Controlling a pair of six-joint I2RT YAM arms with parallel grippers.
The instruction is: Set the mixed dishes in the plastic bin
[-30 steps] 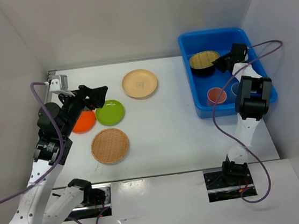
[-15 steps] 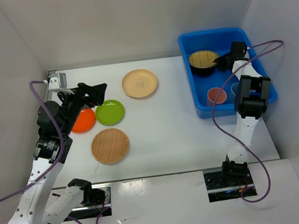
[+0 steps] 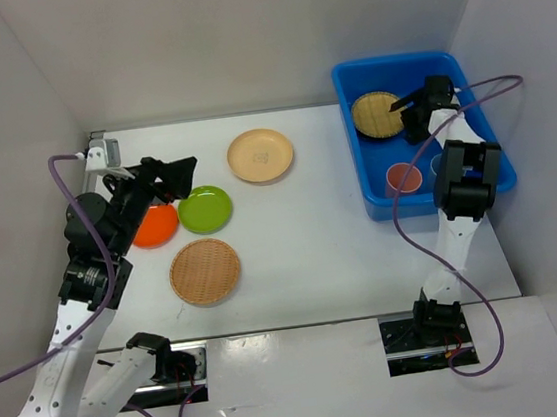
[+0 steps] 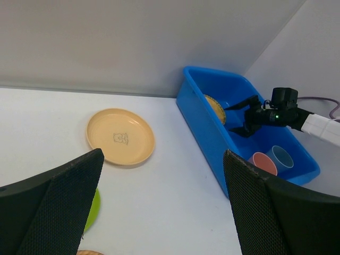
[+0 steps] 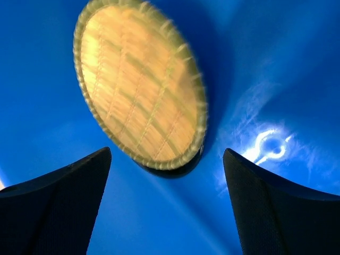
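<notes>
Jaws spread wide and holding nothing, the right gripper (image 3: 405, 119) hangs inside the plastic bin (image 3: 393, 61), with the tan woven-look plate (image 3: 376, 114) lying just beyond its fingertips near the bin's far-left corner.

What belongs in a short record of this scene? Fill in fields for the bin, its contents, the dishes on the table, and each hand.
bin: blue plastic bin, far right corner of the table
in the bin: woven plate lying on a black bowl; pink cup; blue cup
on the table: beige plate; lime green plate; orange plate; second woven plate
left hand: open, empty, raised near the orange and lime green plates
right hand: open, empty, over the woven plate in the bin
</notes>
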